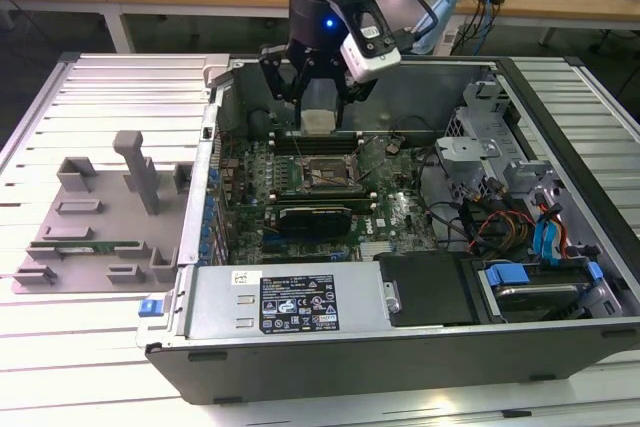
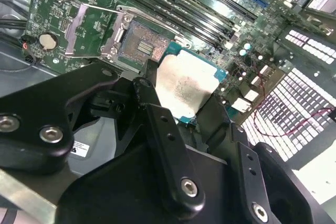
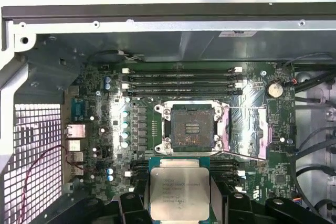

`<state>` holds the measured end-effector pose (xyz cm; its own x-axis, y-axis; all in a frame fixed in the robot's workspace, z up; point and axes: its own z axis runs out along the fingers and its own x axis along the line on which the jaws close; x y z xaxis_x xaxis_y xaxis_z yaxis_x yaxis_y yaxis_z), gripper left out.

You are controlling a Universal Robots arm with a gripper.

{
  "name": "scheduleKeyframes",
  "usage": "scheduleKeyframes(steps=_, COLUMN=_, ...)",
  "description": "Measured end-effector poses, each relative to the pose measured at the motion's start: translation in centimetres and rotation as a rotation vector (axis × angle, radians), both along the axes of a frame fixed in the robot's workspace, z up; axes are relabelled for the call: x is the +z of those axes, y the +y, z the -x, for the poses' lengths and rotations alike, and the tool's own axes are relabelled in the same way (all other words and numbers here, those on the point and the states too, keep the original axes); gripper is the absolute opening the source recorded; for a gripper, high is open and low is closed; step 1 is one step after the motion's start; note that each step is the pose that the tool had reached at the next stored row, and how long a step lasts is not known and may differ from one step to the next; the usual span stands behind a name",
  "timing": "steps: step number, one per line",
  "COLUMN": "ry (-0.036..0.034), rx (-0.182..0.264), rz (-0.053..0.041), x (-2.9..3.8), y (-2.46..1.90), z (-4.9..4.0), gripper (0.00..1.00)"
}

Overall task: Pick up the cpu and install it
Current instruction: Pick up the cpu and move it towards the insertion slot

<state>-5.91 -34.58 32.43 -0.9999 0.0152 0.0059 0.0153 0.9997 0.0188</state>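
My gripper (image 1: pixel 318 115) hangs inside the open computer case, shut on the cpu (image 1: pixel 318 122), a small silvery square chip with a thin green rim. In both wrist views the cpu (image 2: pixel 186 85) (image 3: pixel 180 192) sits flat between the black fingers (image 2: pixel 152 106) (image 3: pixel 129 203), one on each side edge. The open socket (image 1: pixel 322 175) (image 3: pixel 190 127) (image 2: pixel 139 45) lies on the green motherboard below the chip and a little to its side. Its metal load frame (image 3: pixel 247 129) is swung open beside it. The chip is held above the board, not touching it.
A grey tray (image 1: pixel 90 217) holding a green memory stick (image 1: pixel 95 244) lies at the exterior view's left, outside the case. Memory slots (image 3: pixel 181 80) run beside the socket. Drive cages and cables (image 1: pixel 510 197) fill the exterior view's right; the case wall (image 1: pixel 300 297) borders the near side.
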Motion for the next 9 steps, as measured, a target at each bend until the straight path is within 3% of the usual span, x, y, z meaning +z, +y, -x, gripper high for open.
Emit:
scheduleKeyframes(steps=4, ry=-0.0066, rx=0.028, rz=-0.0001, x=-0.44, y=0.19, z=-0.38, gripper=0.55)
scheduleKeyframes(steps=9, ry=-0.0075, rx=0.045, rz=-0.0002, x=-0.93, y=1.33, z=-0.84, gripper=0.55)
